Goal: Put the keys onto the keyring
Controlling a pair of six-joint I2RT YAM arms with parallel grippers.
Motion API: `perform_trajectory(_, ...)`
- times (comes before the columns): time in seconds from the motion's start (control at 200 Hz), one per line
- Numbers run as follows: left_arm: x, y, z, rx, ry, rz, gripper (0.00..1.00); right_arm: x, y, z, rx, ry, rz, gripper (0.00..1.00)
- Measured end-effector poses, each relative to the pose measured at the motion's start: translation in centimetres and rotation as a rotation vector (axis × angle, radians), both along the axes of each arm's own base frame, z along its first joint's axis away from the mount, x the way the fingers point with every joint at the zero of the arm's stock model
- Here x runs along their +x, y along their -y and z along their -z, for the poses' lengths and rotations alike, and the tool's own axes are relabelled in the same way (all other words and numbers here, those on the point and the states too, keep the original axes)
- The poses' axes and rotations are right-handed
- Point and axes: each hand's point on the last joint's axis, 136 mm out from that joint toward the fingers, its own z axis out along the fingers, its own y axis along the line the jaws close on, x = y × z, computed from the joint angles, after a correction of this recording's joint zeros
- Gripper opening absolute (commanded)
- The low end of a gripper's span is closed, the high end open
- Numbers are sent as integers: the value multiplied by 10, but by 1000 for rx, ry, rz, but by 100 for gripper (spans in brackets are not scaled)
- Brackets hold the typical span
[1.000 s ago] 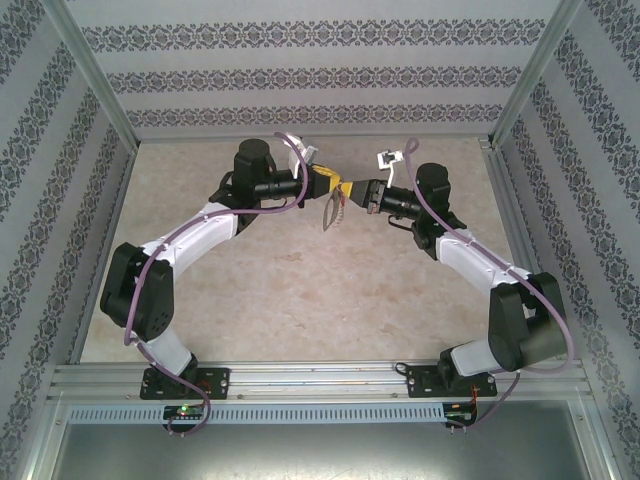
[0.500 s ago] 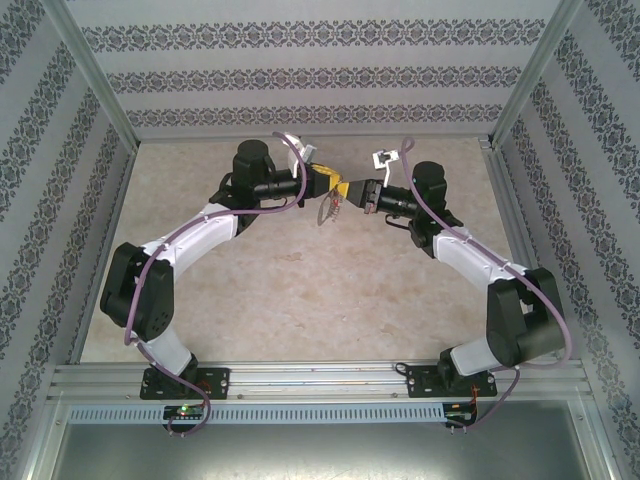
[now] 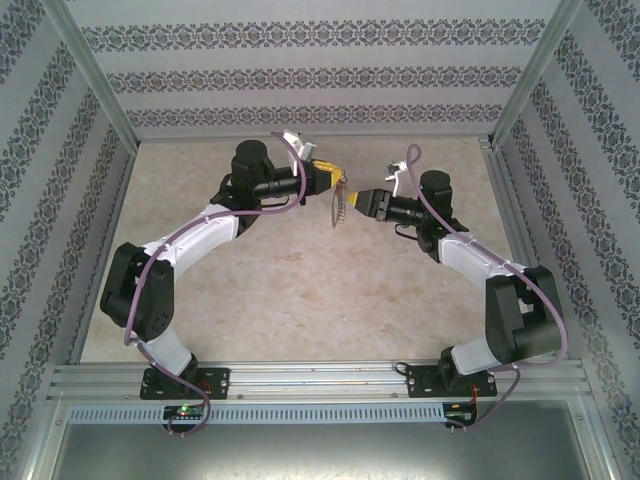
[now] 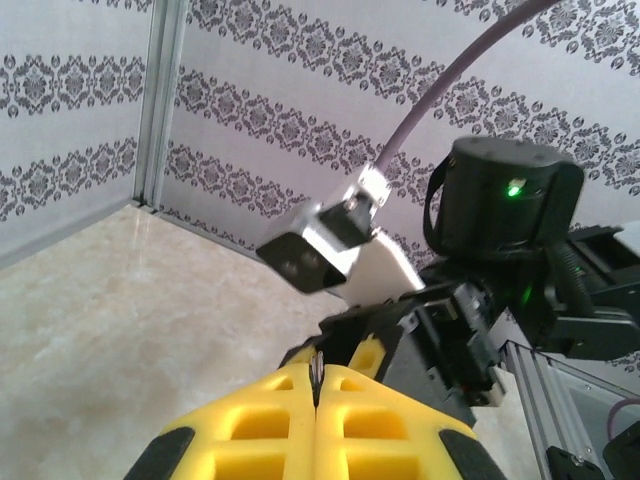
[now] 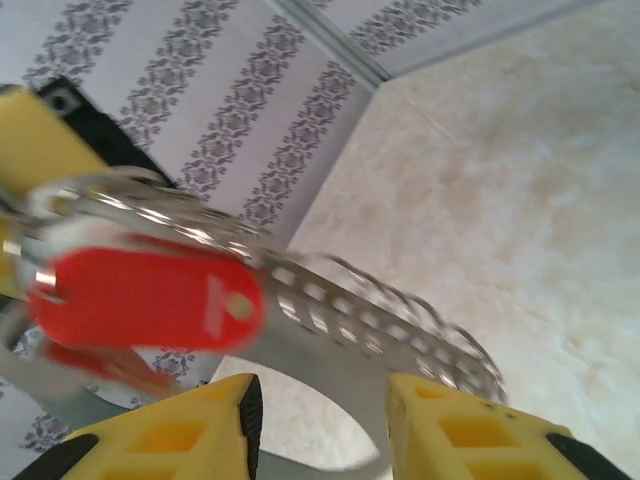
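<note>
My left gripper is shut on the keyring, a thin silver loop that hangs below it above the table's far middle. In the left wrist view the yellow fingers are pressed together on the loop's thin metal edge. My right gripper stands just right of the loop, open. In the right wrist view the keyring and its row of small pieces cross just beyond my open right gripper. The keys show as a blurred red plastic head lying against the loop's left part.
The beige table is walled by patterned panels on three sides, with aluminium posts at the corners. A metal rail runs along the near edge by the arm bases. The right wrist's camera housing sits close in front of my left gripper.
My right gripper has opened and drawn back to the right, off the loop. The keyring stays in the left gripper and now hangs more edge-on.
</note>
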Motion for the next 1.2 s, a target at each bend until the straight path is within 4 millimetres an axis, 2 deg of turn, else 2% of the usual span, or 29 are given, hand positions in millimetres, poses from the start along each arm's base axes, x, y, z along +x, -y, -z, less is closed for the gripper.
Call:
perform_trajectory(0.095,0,0,-2,-6,9,0,0,1,9,8,-5,-27,24,39)
perform_trajectory(0.185,0,0,-4,-9,17,0,0,0,12,2,-3,-14,32,39)
perform_trajectory(0.385,0,0,-7,-18,23,1,0,-9,18,-39,10,103,70,40)
perform_trajectory(0.515,0,0,-10,-32,23,4,0,-10,22,-65,24,197,101,45)
perform_trajectory(0.864,8,4,-16,-148,-36,13,0,-8,25,-118,137,388,136,47)
perform_trajectory(0.984,13,7,-11,-194,-85,21,0,-1,23,-121,184,399,134,46)
perform_trajectory(1.204,20,9,-3,-259,-166,32,0,17,13,-106,264,333,117,46)
